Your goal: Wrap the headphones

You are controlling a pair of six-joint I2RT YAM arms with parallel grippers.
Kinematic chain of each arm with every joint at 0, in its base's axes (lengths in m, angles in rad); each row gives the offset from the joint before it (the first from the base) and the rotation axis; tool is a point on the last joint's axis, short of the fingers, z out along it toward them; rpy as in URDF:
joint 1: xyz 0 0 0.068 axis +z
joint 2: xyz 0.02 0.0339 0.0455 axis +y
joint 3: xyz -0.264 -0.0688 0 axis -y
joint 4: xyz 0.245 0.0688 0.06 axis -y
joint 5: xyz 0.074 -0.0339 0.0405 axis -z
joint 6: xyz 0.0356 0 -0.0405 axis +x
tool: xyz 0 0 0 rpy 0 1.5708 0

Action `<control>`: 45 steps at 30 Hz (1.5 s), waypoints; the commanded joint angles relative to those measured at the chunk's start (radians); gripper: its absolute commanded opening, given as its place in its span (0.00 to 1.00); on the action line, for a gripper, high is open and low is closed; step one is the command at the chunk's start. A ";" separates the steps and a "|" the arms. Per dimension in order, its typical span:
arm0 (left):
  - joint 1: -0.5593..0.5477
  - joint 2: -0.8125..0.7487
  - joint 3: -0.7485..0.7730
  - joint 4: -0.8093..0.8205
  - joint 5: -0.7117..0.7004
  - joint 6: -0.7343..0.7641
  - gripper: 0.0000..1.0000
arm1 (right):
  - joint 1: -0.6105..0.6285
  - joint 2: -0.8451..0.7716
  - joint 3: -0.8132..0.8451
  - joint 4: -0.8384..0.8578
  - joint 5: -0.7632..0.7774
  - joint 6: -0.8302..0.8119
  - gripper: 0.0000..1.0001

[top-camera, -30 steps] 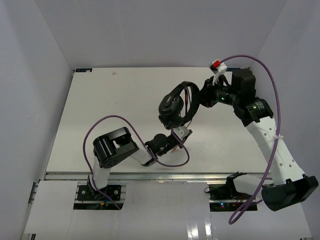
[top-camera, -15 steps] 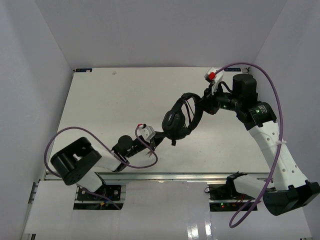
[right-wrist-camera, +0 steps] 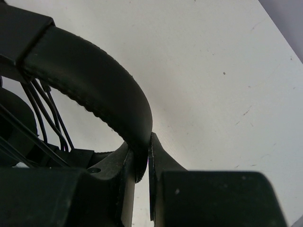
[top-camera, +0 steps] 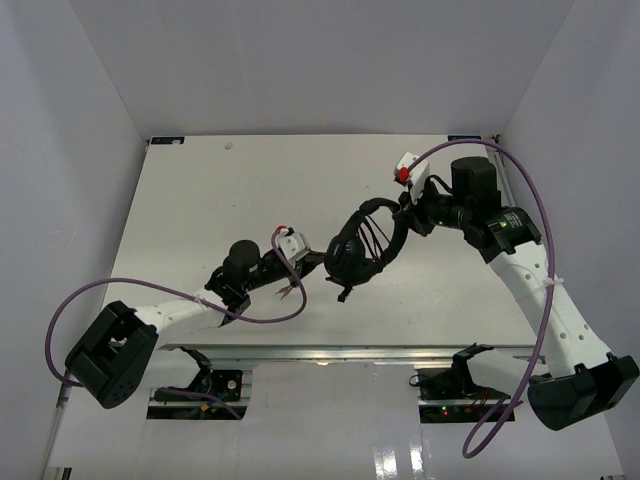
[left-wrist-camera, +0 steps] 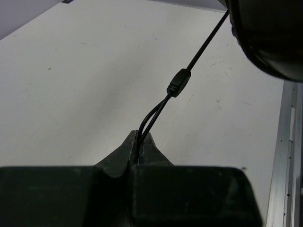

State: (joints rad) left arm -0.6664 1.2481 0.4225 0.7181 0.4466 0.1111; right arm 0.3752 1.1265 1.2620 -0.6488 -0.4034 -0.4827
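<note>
Headphones [top-camera: 352, 255] are held: headband [right-wrist-camera: 94, 75] in right gripper [right-wrist-camera: 147, 144], cable [left-wrist-camera: 161, 106] in left gripper [left-wrist-camera: 140, 141].

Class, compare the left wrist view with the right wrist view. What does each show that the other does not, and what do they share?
Only the left wrist view: the left gripper shut on the thin cable, its splitter, an earcup and a metal rail. Only the right wrist view: the right gripper clamped on the headband, with several cable strands beside it. Both: the white table and a shut gripper holding part of the headphones.
</note>
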 commanded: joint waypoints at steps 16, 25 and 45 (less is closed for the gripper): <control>0.226 0.256 0.377 -0.695 0.235 0.172 0.01 | 0.133 0.367 -0.094 0.074 0.325 -0.303 0.08; 0.264 0.501 0.612 -0.775 0.185 0.135 0.15 | 0.153 0.718 0.217 0.051 0.391 -0.259 0.08; 0.400 0.374 0.636 -0.735 -0.086 -0.053 0.50 | 0.163 0.937 0.469 -0.041 0.344 -0.187 0.60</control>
State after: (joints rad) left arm -0.2828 1.7861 1.0738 -0.0526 0.4710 0.1457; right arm 0.5326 2.0867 1.6993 -0.6533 -0.0344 -0.6805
